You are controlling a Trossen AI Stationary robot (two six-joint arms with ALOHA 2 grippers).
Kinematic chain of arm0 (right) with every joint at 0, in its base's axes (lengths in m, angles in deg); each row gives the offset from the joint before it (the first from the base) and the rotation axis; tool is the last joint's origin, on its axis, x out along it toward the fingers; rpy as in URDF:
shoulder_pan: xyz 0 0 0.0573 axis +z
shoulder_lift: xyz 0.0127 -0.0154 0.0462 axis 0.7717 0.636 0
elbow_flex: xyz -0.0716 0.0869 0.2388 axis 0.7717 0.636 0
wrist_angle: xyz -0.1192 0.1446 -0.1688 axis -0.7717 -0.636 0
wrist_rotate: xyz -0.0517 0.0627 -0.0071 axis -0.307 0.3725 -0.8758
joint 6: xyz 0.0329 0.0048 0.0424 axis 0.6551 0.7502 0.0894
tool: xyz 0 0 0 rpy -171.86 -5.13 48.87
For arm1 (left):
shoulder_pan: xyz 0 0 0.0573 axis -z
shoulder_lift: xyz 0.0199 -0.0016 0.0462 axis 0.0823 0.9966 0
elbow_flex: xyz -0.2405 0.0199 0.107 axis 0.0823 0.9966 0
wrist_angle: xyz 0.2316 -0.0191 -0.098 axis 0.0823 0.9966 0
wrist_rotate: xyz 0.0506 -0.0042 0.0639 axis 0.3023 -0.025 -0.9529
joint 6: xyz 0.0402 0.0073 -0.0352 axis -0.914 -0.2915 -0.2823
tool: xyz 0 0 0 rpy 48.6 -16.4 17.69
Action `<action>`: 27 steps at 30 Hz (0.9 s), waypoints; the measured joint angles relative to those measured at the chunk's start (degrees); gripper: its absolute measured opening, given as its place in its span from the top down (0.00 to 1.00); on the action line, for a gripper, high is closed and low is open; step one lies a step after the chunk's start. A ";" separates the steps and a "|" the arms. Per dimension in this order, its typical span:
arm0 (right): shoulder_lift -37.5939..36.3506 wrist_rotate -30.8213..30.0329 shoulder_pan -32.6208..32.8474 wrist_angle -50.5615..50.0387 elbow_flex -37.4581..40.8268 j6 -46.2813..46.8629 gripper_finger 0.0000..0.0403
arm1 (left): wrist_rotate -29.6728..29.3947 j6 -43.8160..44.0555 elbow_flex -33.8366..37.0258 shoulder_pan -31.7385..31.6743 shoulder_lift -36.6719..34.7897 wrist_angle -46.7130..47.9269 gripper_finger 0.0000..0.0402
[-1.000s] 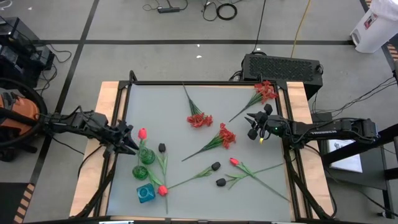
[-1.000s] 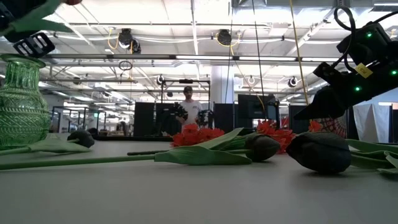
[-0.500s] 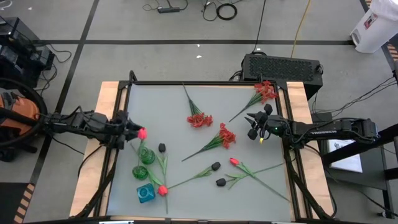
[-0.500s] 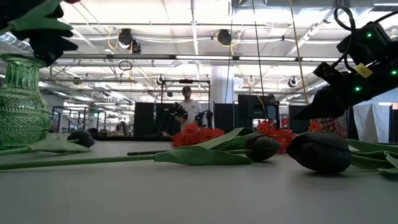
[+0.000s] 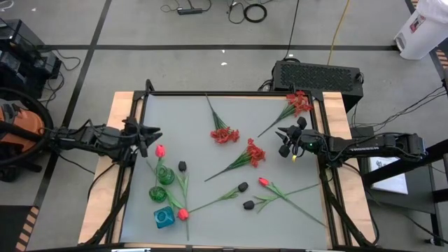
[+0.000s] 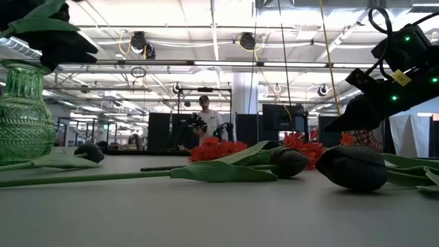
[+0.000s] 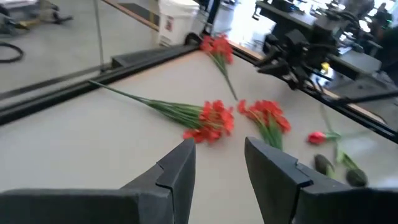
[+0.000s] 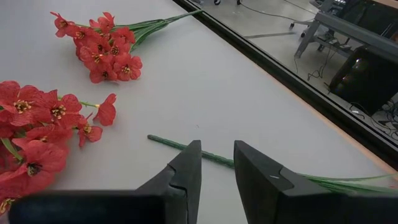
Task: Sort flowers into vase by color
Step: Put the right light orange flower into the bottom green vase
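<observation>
Red-pink tulip bud (image 5: 159,150) stands in the ribbed green glass vase (image 5: 165,175); left gripper (image 5: 148,133), jaws parted and empty, hovers just beyond it, so next likely fetch another flower; right gripper (image 5: 283,141), parted and empty, waits at right.

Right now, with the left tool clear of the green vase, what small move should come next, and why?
Probably send the left tool toward the nearest frilly red bunch lying mid-table. Its fingers stand apart with nothing between them, the pink bud already stands in the green vase, and the right tool waits near the table's right edge.
</observation>
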 joint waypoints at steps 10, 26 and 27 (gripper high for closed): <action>0.00 0.00 0.00 -0.02 0.00 0.00 0.79 | -5.04 0.02 0.00 0.00 0.00 0.01 0.64; 0.01 0.00 0.00 0.00 0.00 0.00 0.79 | -4.99 0.26 0.00 0.02 0.00 0.03 0.64; 0.01 0.01 0.00 0.00 0.00 -0.01 0.79 | -4.97 0.26 0.00 0.00 0.00 0.03 0.64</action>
